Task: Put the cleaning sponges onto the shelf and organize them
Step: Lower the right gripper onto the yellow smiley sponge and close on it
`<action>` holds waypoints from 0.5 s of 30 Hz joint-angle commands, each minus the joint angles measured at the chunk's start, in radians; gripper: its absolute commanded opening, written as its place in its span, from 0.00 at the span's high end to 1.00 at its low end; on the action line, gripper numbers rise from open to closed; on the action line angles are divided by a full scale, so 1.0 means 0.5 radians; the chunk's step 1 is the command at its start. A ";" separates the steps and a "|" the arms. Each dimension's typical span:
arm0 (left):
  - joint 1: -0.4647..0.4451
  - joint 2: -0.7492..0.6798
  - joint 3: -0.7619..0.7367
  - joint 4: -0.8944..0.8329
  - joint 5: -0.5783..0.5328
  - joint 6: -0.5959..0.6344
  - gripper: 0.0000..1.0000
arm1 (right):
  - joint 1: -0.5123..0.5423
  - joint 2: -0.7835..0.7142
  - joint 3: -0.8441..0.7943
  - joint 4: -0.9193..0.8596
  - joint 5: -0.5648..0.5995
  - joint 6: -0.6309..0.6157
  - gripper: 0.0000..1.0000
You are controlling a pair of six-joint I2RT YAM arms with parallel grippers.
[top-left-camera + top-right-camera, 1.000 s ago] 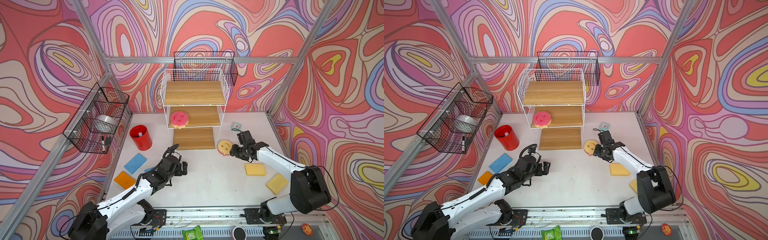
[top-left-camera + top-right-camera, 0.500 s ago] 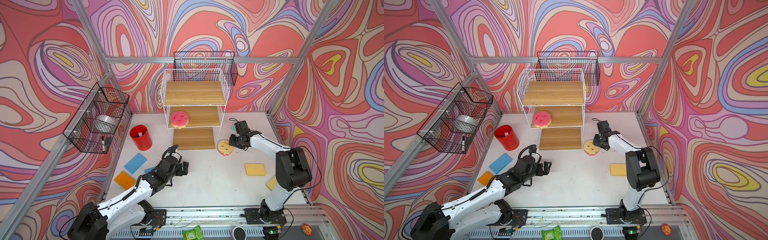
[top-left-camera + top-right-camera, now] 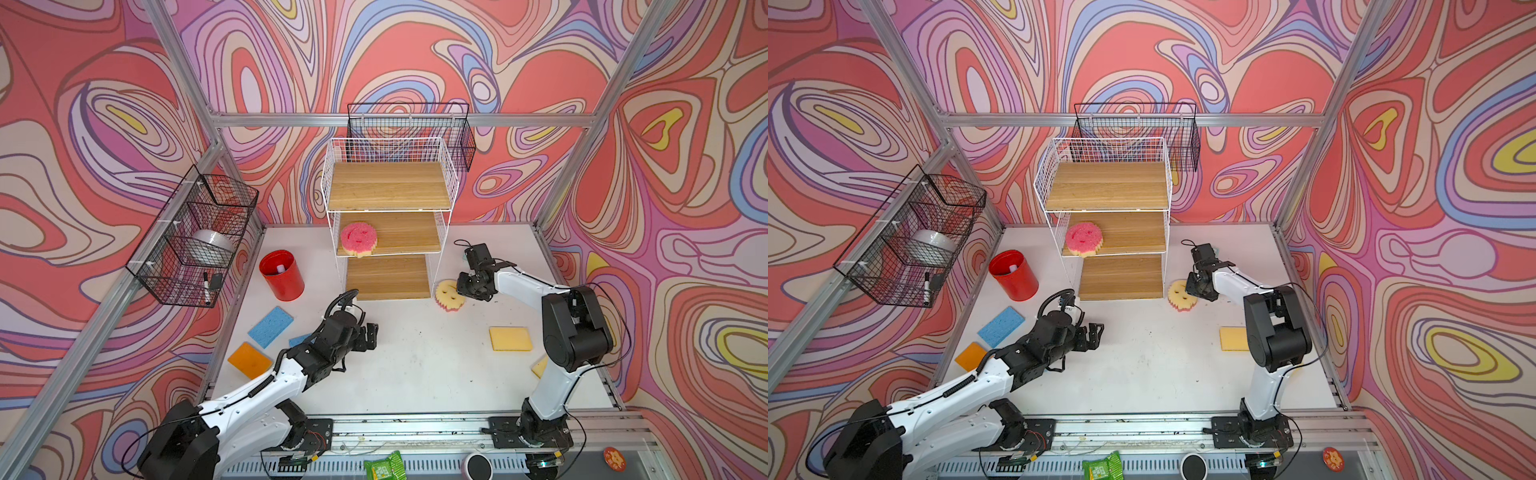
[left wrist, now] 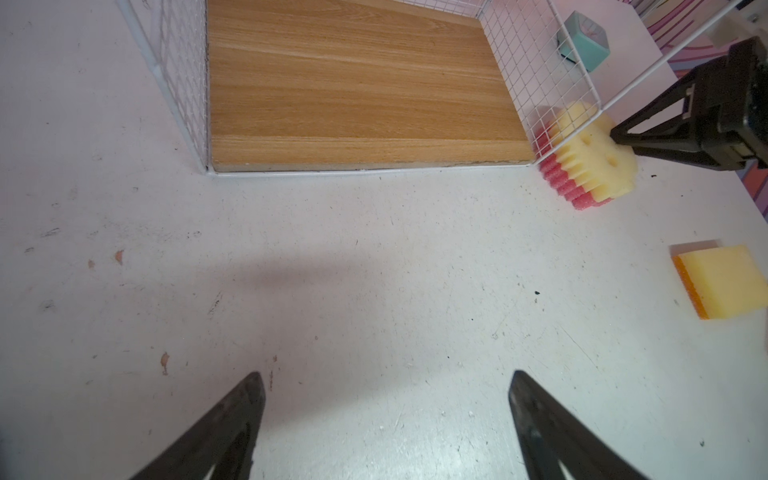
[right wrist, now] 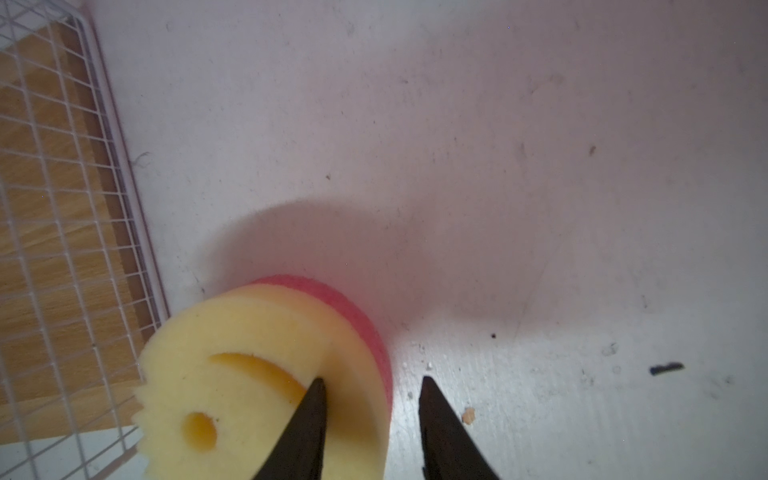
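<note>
Beside the shelf (image 3: 388, 185), at the right edge of its lowest board, the yellow-faced smiley sponge (image 3: 448, 294) lies on the table (image 3: 415, 365) with the right gripper (image 5: 370, 380) at its rim. The right wrist view shows one finger (image 5: 309, 419) on the yellow face and the other just outside the pink layer, jaws partly closed. Whether they truly clamp the sponge cannot be told, since its near part is cut off by the frame. The left gripper (image 4: 386, 376) hangs wide open and empty over bare table in front of the shelf. A pink-faced smiley sponge (image 3: 358, 237) overhangs the middle board. One blue sponge (image 3: 271, 326) lies in plain sight; a second blue sponge (image 3: 300, 340) is mostly hidden behind the left arm, and a yellow sponge (image 3: 540, 366) peeks from behind the right arm
</note>
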 commanded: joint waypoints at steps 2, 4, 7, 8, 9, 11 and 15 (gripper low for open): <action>-0.001 0.030 -0.029 0.059 -0.015 0.005 0.07 | -0.005 0.069 0.027 0.004 -0.023 -0.030 0.63; -0.001 0.035 -0.024 0.056 -0.013 0.011 0.07 | -0.003 0.082 0.029 0.016 -0.044 -0.030 0.63; -0.002 0.037 -0.015 0.051 -0.016 0.012 0.07 | -0.004 0.103 0.040 0.027 -0.081 -0.038 0.68; -0.002 0.035 -0.010 0.043 -0.016 0.012 0.07 | -0.002 0.106 0.044 0.027 -0.086 -0.037 0.71; -0.001 0.029 -0.005 0.034 -0.018 0.012 0.07 | -0.005 0.106 0.047 0.030 -0.091 -0.040 0.74; -0.002 0.014 -0.002 0.010 -0.021 0.015 0.07 | -0.005 0.103 0.056 0.027 -0.099 -0.047 0.77; -0.001 -0.040 -0.011 -0.019 -0.027 0.011 0.07 | -0.005 0.084 0.066 0.011 -0.106 -0.067 0.82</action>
